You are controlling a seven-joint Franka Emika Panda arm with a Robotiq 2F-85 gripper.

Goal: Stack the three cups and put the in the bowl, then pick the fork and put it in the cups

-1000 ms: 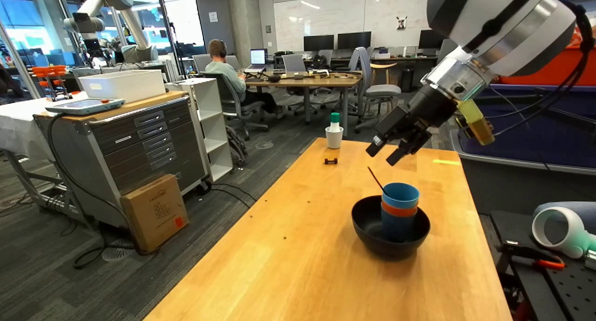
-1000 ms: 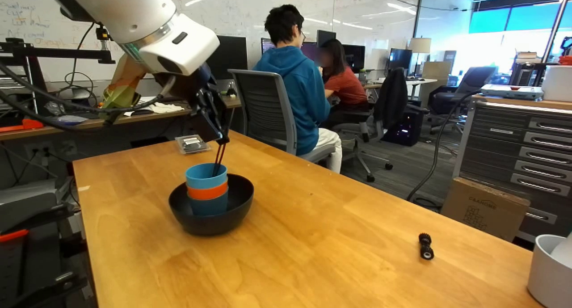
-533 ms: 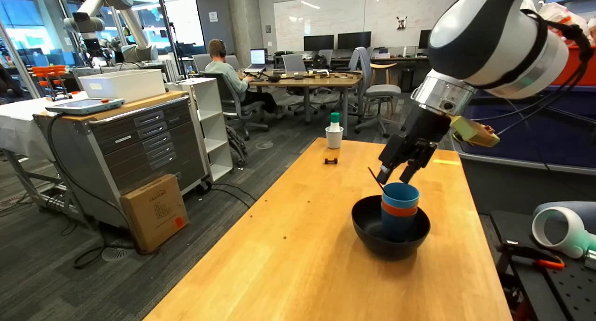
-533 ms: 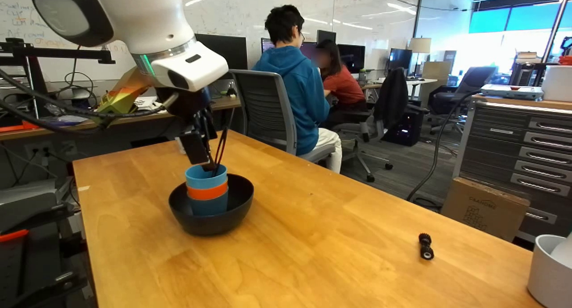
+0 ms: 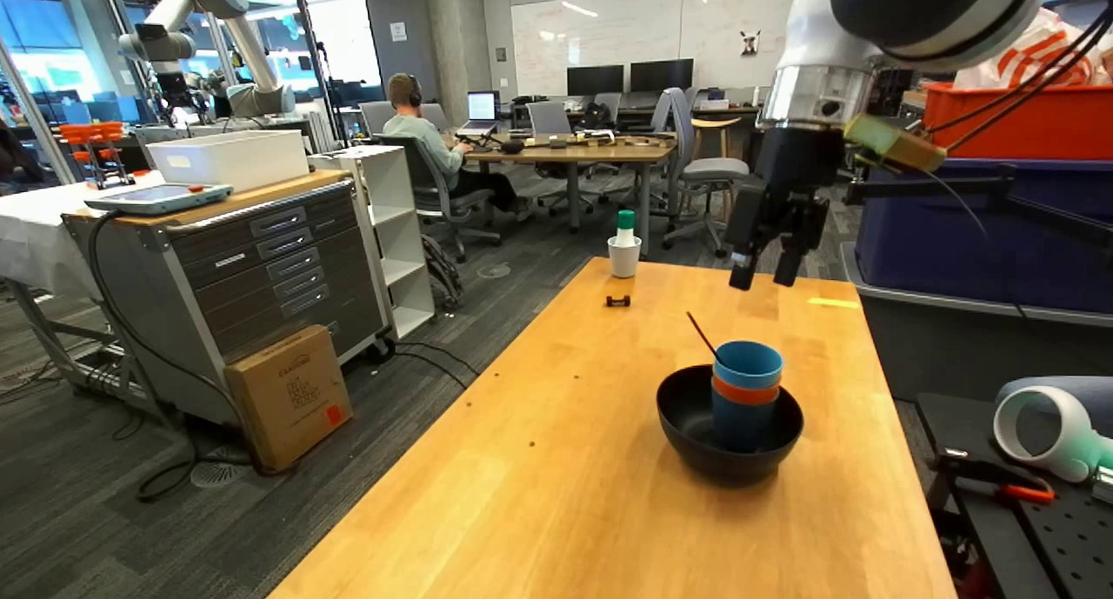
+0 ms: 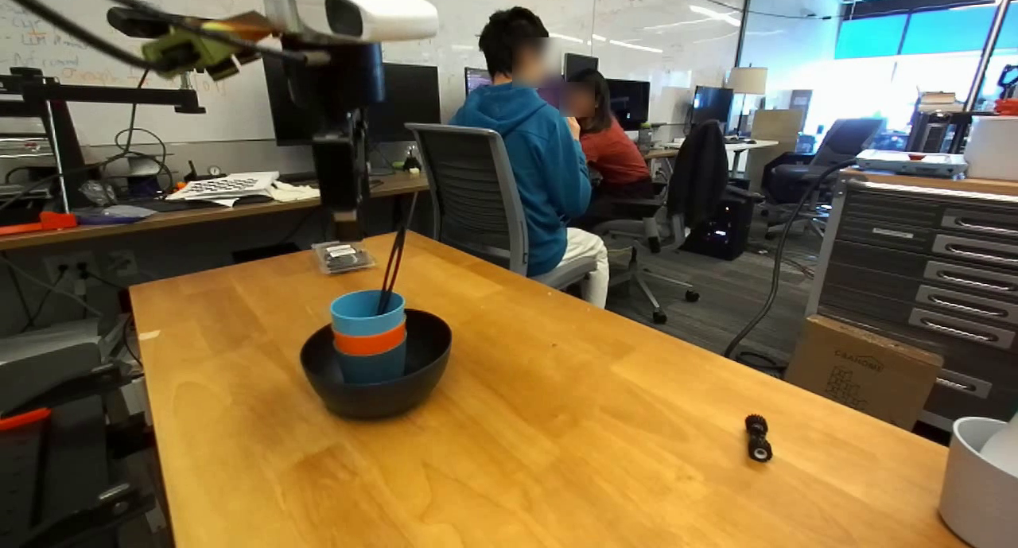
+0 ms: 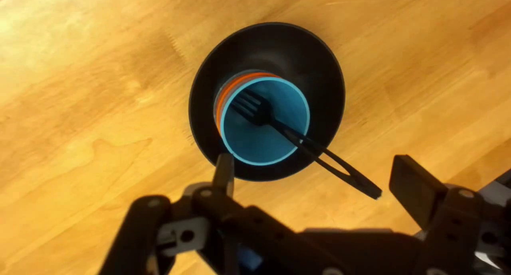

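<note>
Taking the wrist view, we find the gripper (image 7: pixel 312 161) spread low in frame; at centre, the bowl (image 7: pixel 321 65) holds three nested cups (image 7: pixel 259 143), whose rim props the fork (image 7: pixel 279 127), handle lower right.

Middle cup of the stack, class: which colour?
Orange; the middle cup shows best in an exterior view.

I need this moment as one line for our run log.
gripper: open, holding nothing | three cups: stacked upright in bowl | fork: inside cups, tines down, leaning | task: looks complete
</note>
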